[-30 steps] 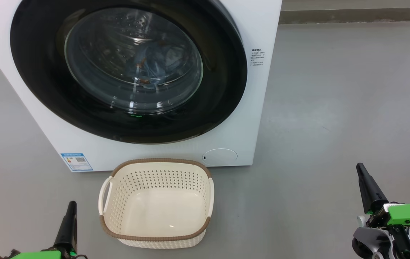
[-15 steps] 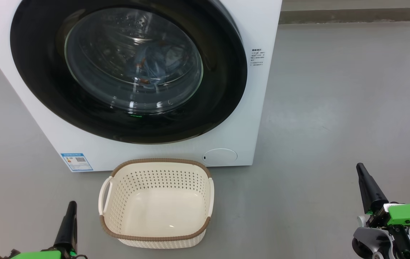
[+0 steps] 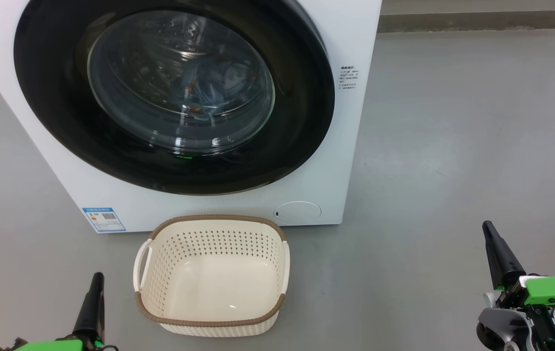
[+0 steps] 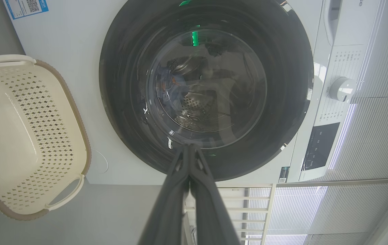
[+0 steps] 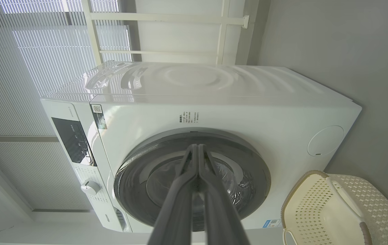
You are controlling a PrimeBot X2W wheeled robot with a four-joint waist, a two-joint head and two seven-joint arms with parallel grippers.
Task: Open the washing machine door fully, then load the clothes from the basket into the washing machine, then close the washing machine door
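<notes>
The washing machine [image 3: 335, 161] fills the upper left of the head view, and its black-rimmed door [image 3: 301, 126] lies flush against the white front. Through the glass I see the light blue clothes [image 3: 204, 85] inside the drum. The cream basket [image 3: 211, 273] stands on the floor just before the machine and holds nothing. My left gripper [image 3: 96, 279] is shut at the lower left, left of the basket. My right gripper [image 3: 488, 226] is shut at the lower right, well away from basket and machine. Both wrist views show their fingers [image 4: 189, 160] [image 5: 198, 160] pressed together, pointing at the door.
Grey floor [image 3: 452, 146] spreads wide to the right of the machine. A wall base [image 3: 482, 19] runs along the far edge. A blue label [image 3: 104, 219] and a round service flap [image 3: 297, 212] sit low on the machine's front. Window blinds [image 5: 27, 68] show behind the machine.
</notes>
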